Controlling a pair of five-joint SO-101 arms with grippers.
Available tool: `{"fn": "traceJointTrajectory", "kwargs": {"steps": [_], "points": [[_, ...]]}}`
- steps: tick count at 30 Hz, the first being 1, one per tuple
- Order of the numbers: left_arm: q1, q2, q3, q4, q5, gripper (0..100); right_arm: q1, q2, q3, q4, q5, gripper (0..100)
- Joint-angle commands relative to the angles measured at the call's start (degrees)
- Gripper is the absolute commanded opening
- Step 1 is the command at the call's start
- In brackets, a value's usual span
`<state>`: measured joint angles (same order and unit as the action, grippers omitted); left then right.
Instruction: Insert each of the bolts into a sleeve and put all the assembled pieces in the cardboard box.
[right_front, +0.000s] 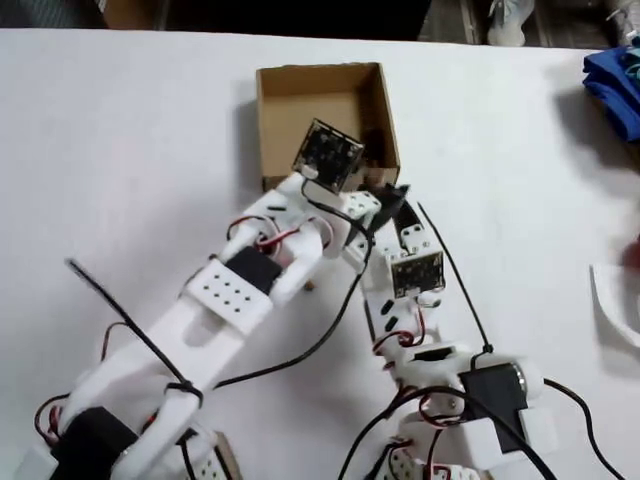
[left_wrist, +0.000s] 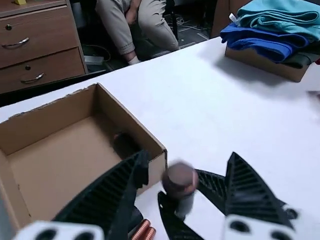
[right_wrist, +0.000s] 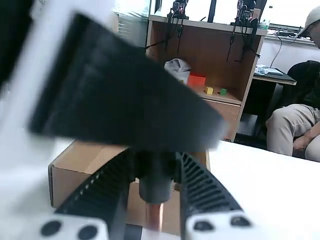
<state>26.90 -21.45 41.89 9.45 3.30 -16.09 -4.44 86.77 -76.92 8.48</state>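
In the high view the cardboard box (right_front: 320, 70) sits in the upper centre of the white table (right_front: 120, 150). The left arm (right_front: 230, 285) comes in from the lower left and ends at the box's near edge. The right arm (right_front: 420, 275) comes up from the lower right, its black tip just beside the box's near right corner.

In the right wrist view, the right tool (right_wrist: 155, 170) is pinching a dark sleeve (right_wrist: 156, 185) at the lower centre. A copper bolt (right_wrist: 154, 215) pokes out of the sleeve's lower end. The brown box wall (right_wrist: 85, 160) stands just behind.

In the left wrist view, the left tool (left_wrist: 189, 157) is spread wide across the lower part of the frame. One finger (left_wrist: 115, 195) lies against the box's near corner, the other (left_wrist: 245, 190) over bare table (left_wrist: 225, 110). The same sleeve (left_wrist: 180, 182) stands between them, blurred, gripped by the right arm's black fingers (left_wrist: 212, 184) and just outside the box (left_wrist: 125, 107) at its corner.

A dark round piece (left_wrist: 125, 143) lies on the box floor near that corner — too blurred to tell more. A copper threaded piece (left_wrist: 142, 231) shows at the bottom edge under the left finger.

Folded blue cloth (left_wrist: 270, 30) lies on the table at the upper right, also seen in the high view (right_front: 615, 85).
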Motion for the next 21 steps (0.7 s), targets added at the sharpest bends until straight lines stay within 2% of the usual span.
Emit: {"fn": "traceJointTrajectory", "kwargs": {"steps": [1, 8, 13, 15, 18, 21], "points": [[-1.14, -0.53, -3.65, 0.44, -1.49, 26, 0.48, -0.48, -2.2, -1.89, 0.44, 1.9], [-1.76, -0.79, -7.25, 0.44, -2.2, 26, 0.48, -0.48, -2.37, -1.54, 0.44, 1.9], [-8.35, -0.88, -14.9, 1.85, -2.11, 26, 1.63, -0.48, -7.47, 3.74, 2.11, 1.9], [-12.48, -0.88, -18.33, 5.63, -2.11, 26, 2.51, -0.57, -10.9, 8.48, 3.43, 1.9], [-17.85, -0.88, -21.05, 15.91, -2.11, 26, 3.03, -1.63, -16.62, 17.89, 3.69, 1.9], [-21.98, -0.88, -21.23, 28.13, -2.11, 26, 2.51, -6.11, -24.0, 35.03, 3.34, 1.9]]}}
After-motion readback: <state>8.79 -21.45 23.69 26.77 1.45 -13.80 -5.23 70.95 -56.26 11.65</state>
